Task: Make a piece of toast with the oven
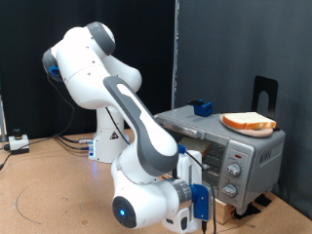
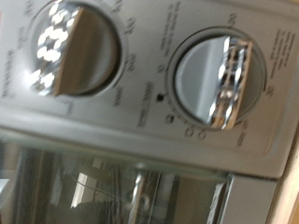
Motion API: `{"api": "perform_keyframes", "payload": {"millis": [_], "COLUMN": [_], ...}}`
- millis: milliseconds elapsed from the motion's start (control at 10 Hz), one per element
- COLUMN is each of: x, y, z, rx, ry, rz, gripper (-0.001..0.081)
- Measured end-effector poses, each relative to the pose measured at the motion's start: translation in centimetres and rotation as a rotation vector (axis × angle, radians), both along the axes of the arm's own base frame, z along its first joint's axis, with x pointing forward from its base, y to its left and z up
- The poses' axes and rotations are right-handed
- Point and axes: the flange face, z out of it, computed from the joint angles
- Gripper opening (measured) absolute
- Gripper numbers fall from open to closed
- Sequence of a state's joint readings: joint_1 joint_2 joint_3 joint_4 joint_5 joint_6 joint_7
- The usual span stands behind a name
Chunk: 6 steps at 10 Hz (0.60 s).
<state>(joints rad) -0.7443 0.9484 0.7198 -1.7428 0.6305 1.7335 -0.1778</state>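
Observation:
The silver toaster oven (image 1: 210, 132) stands at the exterior view's right. One bread slice (image 1: 250, 122) with a pale face and brown crust lies flat on the oven's top. My gripper (image 1: 198, 202) hangs low just in front of the oven's front face, close to the knob panel (image 1: 234, 168). The wrist view is filled by that panel at very close range: two silver knobs (image 2: 73, 49) (image 2: 217, 82), with the glass door (image 2: 112, 191) and part of the wire rack behind it. No fingers show in the wrist view. A second slice is not in view.
A small blue object (image 1: 202, 106) sits on the oven's top at the back. A black stand (image 1: 265, 93) rises behind the oven. The oven rests on a brown box (image 1: 239, 210). Cables and a white box (image 1: 18, 142) lie at the exterior view's left.

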Motion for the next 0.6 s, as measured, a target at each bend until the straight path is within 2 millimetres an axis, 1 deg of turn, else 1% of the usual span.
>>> {"api": "perform_keyframes", "payload": {"millis": [400,600], "x": [0.6,0.9], "y": [1.9,2.9], "z": [-0.9,-0.9], "rx": [-0.006,0.0], "ry": [0.002,-0.002], "rz": [-0.016,-0.01], "gripper": [0.0807,0.0807]}}
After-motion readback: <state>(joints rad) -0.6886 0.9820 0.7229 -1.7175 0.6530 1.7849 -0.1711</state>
